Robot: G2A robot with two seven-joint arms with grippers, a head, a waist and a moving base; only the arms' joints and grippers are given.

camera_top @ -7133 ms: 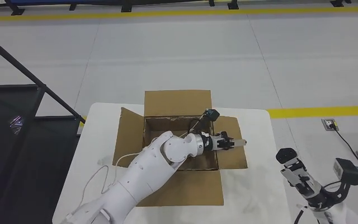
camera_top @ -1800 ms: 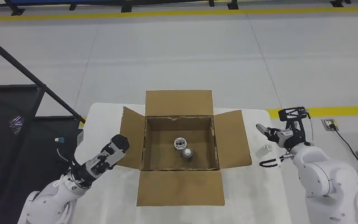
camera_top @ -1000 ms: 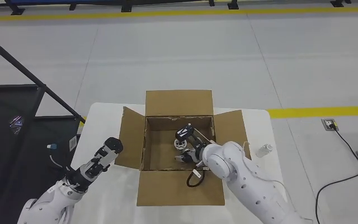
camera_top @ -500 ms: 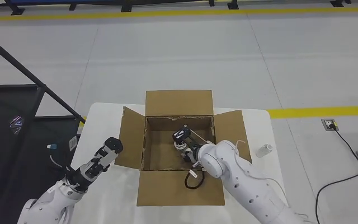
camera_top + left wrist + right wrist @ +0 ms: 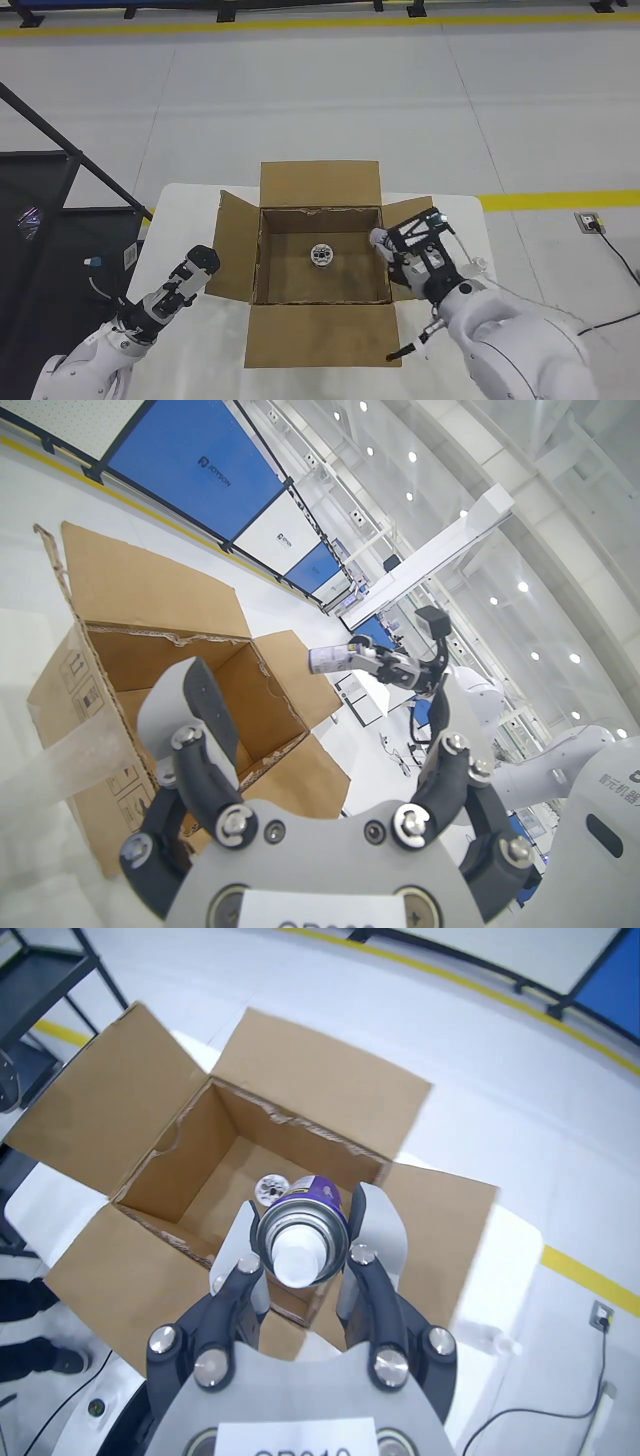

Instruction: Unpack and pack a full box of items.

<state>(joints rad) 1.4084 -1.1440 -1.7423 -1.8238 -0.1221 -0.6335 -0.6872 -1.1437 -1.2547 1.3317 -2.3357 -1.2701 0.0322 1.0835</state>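
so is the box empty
No, a small round item lies on the floor of the box.

Box [image 5: 322, 340] sat mid-surface [image 5: 185, 215], all four flaps folded outward. Inside, one round item [image 5: 321, 255] lay on the box floor, near the middle, about midway between the side walls. Can [image 5: 305, 1228] was clamped in right gripper [image 5: 305, 1200], above the box's right wall where the right flap began. Left gripper [image 5: 203, 258] was off the box's left side, just beside the left flap, over the surface. Small bottle [image 5: 492, 1340] lay on the surface beyond the right flap, near the surface's right edge.
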